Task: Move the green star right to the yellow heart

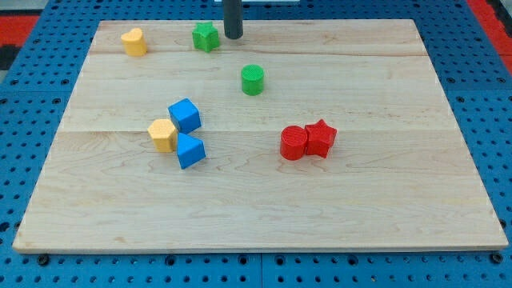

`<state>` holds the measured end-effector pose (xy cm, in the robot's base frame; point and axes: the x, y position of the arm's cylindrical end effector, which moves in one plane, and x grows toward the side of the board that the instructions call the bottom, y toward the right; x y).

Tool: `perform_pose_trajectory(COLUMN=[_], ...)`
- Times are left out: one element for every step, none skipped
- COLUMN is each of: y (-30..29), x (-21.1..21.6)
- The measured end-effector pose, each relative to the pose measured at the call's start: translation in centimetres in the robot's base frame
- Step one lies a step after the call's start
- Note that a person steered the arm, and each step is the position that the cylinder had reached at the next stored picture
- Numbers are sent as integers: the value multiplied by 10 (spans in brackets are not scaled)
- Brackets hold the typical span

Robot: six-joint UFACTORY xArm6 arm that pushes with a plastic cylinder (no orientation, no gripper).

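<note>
The green star (206, 37) lies near the view's top, left of centre, on the wooden board (376, 200). The yellow heart (134, 42) lies further left, near the board's top left corner, with a gap between them. My tip (233, 36) stands just right of the green star, close to it; I cannot tell if it touches.
A green cylinder (253, 80) sits below and right of my tip. A blue cube (185, 115), a yellow hexagonal block (163, 134) and a second blue block (190, 150) cluster left of centre. A red cylinder (294, 143) and red star (321, 138) touch at right of centre.
</note>
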<state>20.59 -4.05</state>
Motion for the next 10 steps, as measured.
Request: perform_pose_trajectory(y=[-33, -41, -15, -9, -10, -10, -11, -54, -109, -127], x=[-1, 26, -12, 17, 27, 36, 57, 58, 58, 56])
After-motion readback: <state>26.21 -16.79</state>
